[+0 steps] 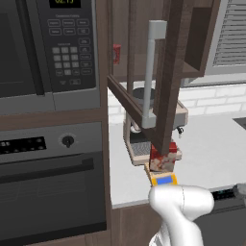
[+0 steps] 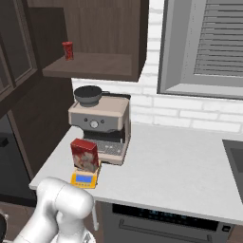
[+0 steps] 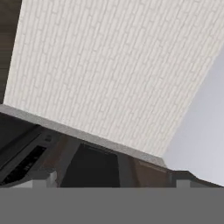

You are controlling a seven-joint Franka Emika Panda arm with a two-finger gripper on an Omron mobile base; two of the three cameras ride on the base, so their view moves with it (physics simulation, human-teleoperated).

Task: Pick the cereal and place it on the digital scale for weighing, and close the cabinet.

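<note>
The cereal [image 1: 161, 159] [image 2: 85, 155], a red box with a pale picture, stands upright on the digital scale [image 1: 163, 180] [image 2: 84, 179], an orange-yellow pad with a blue display, near the counter's front edge. The cabinet [image 2: 95, 66] hangs above with its glass door [image 1: 163, 72] swung out over the counter, and its silver bar handle [image 1: 153, 72] faces me. My gripper [image 3: 116, 178] is open and holds nothing, its fingertips [image 3: 51, 177] set wide apart. It faces a white tiled surface and dark panels. My white arm's elbow [image 1: 180, 202] [image 2: 61, 204] sits low in front of the counter.
A coffee machine [image 2: 102, 123] stands just behind the scale. A small red item [image 2: 68, 50] sits on the cabinet shelf. The microwave [image 1: 43, 48] and oven [image 1: 48, 182] are on the left. Bare counter [image 2: 180, 161] stretches right under the window [image 2: 204, 47].
</note>
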